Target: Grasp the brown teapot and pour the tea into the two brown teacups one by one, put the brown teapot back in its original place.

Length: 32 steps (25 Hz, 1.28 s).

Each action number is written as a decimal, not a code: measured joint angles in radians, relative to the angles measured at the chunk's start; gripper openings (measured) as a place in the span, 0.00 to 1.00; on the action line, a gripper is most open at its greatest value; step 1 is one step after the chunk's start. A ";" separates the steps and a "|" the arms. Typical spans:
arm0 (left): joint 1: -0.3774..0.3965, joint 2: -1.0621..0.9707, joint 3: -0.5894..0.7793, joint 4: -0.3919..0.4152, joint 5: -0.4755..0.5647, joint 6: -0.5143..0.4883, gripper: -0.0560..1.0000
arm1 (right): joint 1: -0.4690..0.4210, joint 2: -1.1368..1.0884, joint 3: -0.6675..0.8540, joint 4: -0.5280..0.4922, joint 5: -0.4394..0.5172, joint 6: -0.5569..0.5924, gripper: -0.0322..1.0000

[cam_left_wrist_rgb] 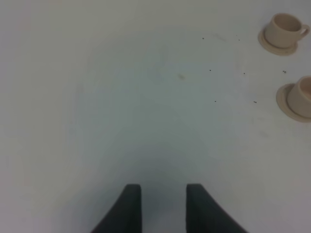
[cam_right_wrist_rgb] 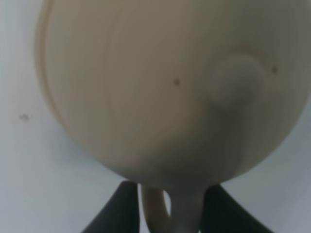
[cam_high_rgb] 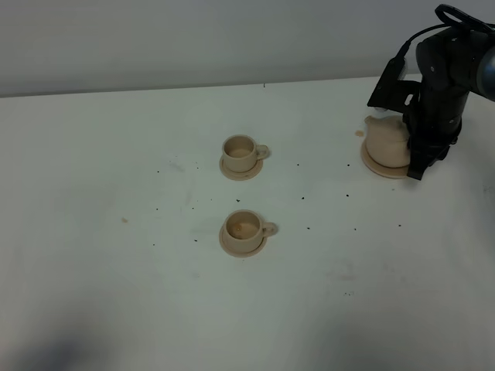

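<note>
Right hand [cam_right_wrist_rgb: 170, 209] pinched on the loop handle [cam_right_wrist_rgb: 154, 212] of the brown teapot [cam_high_rgb: 387, 137] (seated on its wide saucer [cam_high_rgb: 377, 167], counter's [cam_high_rgb: 116, 270] far right), treat as rigid, smooth, probably brittle; lift by that handle.

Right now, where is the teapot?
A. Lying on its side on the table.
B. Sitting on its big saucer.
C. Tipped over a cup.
B: the brown teapot stands upright on the wide saucer, not over either cup.
</note>
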 joint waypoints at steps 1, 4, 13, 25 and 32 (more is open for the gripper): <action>0.000 0.000 0.000 0.000 0.000 0.000 0.29 | 0.000 0.000 0.000 0.000 0.006 0.001 0.33; 0.000 0.000 0.000 0.000 0.000 0.000 0.29 | 0.000 0.005 0.000 0.001 0.023 0.007 0.33; 0.000 0.000 0.000 0.000 0.000 0.000 0.29 | 0.000 0.006 0.000 -0.006 0.018 0.001 0.33; 0.000 0.000 0.000 0.000 0.000 0.000 0.29 | 0.000 0.006 0.000 -0.022 -0.008 -0.037 0.33; 0.000 0.000 0.000 0.000 0.000 0.000 0.29 | 0.000 0.006 0.000 -0.023 0.006 -0.038 0.33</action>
